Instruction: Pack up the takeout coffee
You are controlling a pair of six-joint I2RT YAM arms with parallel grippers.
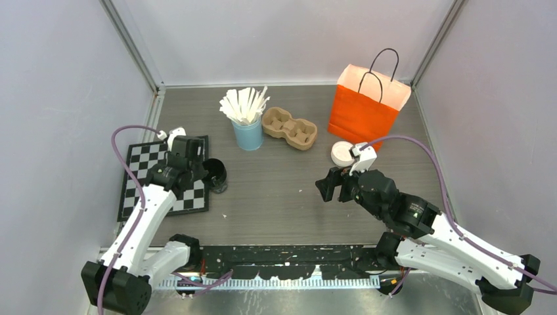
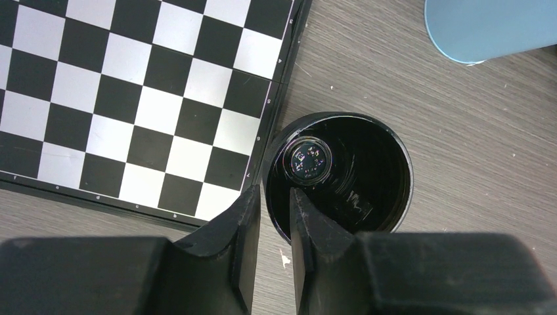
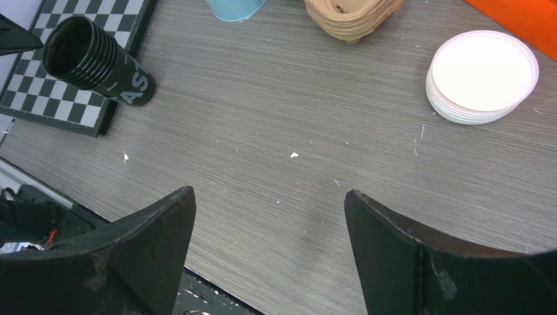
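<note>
1. Several black cups point(image 3: 98, 62) are seen nested in one upright stack, unlidded, on the counter point(image 1: 282, 197), hard against the right edge of the board point(image 1: 154, 180). Only ribbed rims are shown, so the number of cups cannot be told.
2. The stack's wall is straddled by the left end effector point(image 2: 274, 197). One finger is set outside, the other inside the mouth, and the gap is being narrowed, but the rim is not yet pinched.
3. The step in hand is judged to be the taking of a cup from the stack. Nothing is packed yet.
4. The lids point(image 3: 483, 72) are piled flat and white to the right, near the foot of the bag point(image 1: 364, 108) and well apart from the cups.
5. The right end effector point(image 3: 269, 193) is held wide and empty over the counter, between the cups and the lids.
6. The carrier point(image 1: 289, 128) is seen at the back with both wells unfilled, between the blue cup point(image 1: 248, 134) of white sticks and the bag. The bag is stood upright with its mouth open.
7. Once the rim is pinched, a straight upward lift is called for next, so that the pinched cup is drawn out of the nest. It is judged likely that the cups below will be dragged up with it unless they are held down, perhaps by the right arm.
8. After that, the freed cup would need to be seated in a carrier well and a lid pressed on.
</note>
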